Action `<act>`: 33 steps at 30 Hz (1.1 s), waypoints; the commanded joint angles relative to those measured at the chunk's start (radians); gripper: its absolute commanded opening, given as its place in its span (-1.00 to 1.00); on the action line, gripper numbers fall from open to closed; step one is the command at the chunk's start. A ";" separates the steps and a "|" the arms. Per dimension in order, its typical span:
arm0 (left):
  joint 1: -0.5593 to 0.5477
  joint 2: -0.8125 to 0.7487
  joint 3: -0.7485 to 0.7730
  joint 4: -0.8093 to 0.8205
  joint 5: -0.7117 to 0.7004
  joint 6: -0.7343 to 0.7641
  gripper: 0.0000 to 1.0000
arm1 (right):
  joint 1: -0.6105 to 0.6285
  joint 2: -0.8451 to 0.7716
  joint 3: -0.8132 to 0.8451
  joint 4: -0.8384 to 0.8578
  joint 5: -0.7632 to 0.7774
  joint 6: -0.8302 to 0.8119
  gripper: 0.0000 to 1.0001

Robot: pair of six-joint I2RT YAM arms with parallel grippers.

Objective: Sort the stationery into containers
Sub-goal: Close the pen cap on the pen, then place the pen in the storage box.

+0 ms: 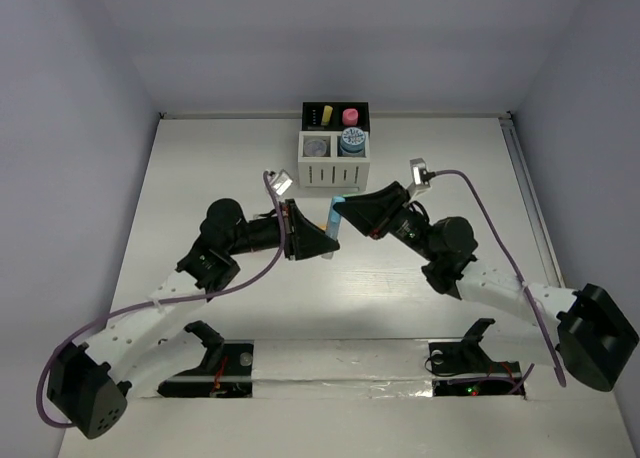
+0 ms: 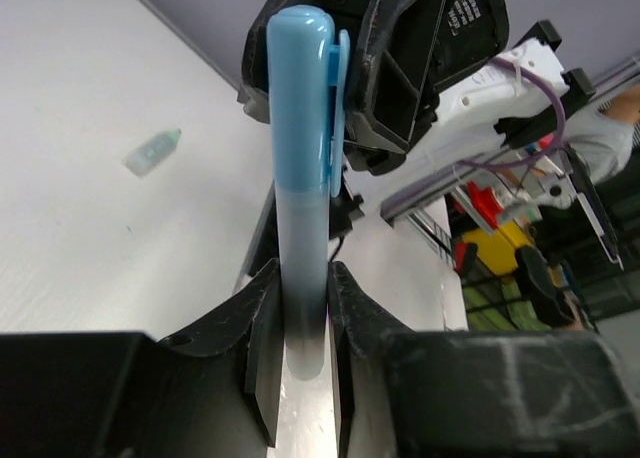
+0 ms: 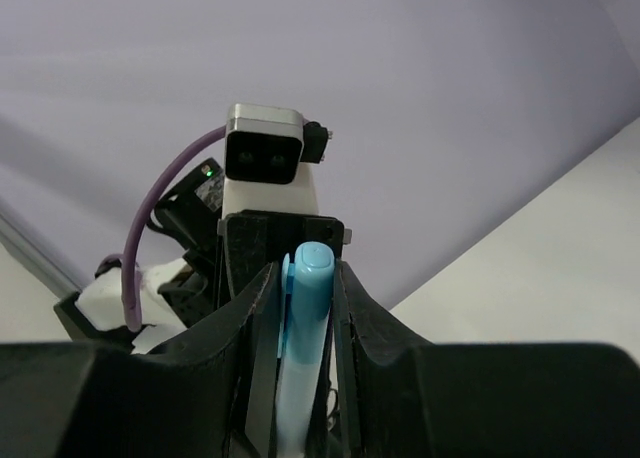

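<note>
A thin blue-capped pen (image 1: 334, 218) slants above the table's middle, held between both grippers. My left gripper (image 1: 327, 240) is shut on its pale lower barrel; in the left wrist view the fingers (image 2: 262, 328) pinch the pen (image 2: 300, 128). My right gripper (image 1: 342, 210) is shut round the blue cap; in the right wrist view the pen (image 3: 305, 318) sits tight between the fingers (image 3: 262, 318). The four-compartment organiser (image 1: 335, 174) stands at the back, with yellow (image 1: 327, 113) and pink (image 1: 351, 116) stubs in its black bins and round rolls (image 1: 352, 140) in its white bins.
A small clear stub with a green tip (image 2: 150, 153) lies on the white table in the left wrist view. The right gripper's black body (image 2: 410, 68) is just behind the pen cap. The left arm's camera (image 3: 262, 143) faces the right wrist view.
</note>
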 commanded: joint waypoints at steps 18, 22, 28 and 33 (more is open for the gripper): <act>0.042 -0.408 -0.054 -0.292 -0.460 0.242 0.98 | -0.192 0.602 0.818 -0.467 0.127 -0.266 -1.00; 0.042 -0.465 -0.011 -0.426 -0.644 0.301 0.98 | -0.241 0.793 1.066 -0.495 0.171 -0.360 -1.00; 0.042 -0.501 0.065 -0.571 -0.776 0.369 0.98 | -0.293 1.034 1.369 -0.541 0.207 -0.404 -1.00; 0.042 -0.529 0.061 -0.605 -0.870 0.415 0.98 | -0.318 1.230 1.606 -0.579 0.239 -0.438 -1.00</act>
